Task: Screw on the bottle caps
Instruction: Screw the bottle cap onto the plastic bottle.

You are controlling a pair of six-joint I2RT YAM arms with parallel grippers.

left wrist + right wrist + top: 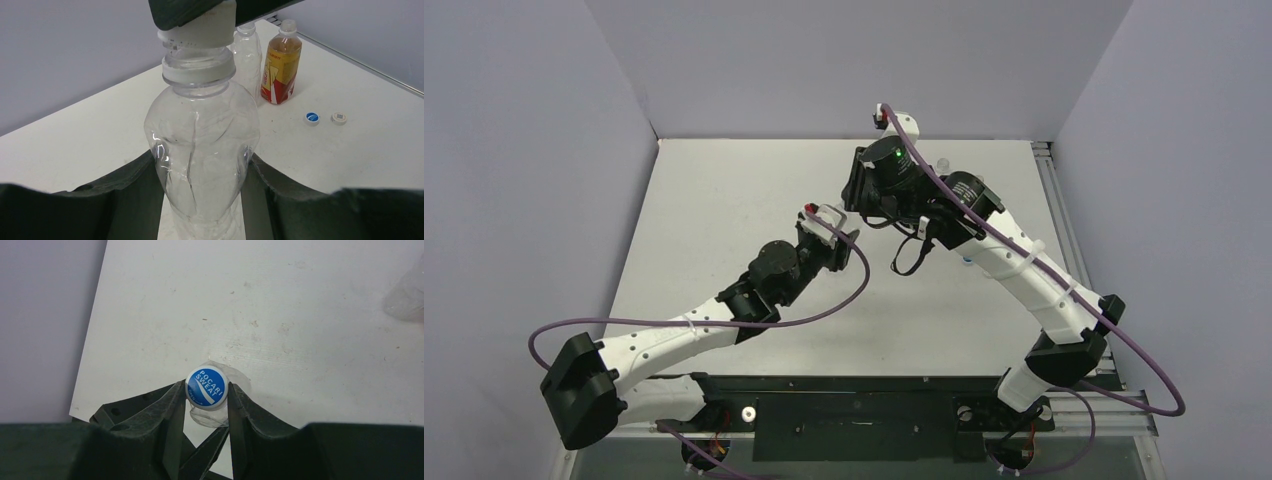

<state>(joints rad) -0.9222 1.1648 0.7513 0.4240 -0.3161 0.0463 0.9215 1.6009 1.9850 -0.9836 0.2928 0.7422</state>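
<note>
Ideally the right gripper (pixel 206 394), pinching the blue cap (pixel 206 385), turns squarely while the left gripper (pixel 200 172) clamps the clear bottle (pixel 200 125).

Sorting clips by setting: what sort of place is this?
Probably a lab test cell: a white table boxed in by plain grey walls, with a left arm and right arm bolted at its near edge.

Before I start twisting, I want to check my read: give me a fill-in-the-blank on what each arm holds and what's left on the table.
The right jaws pinch a ____-and-white cap.
The left jaws grip the ____ bottle.
Near the amber bottle, ____ loose caps lie on the table.
Missing: blue; clear; two.
</note>
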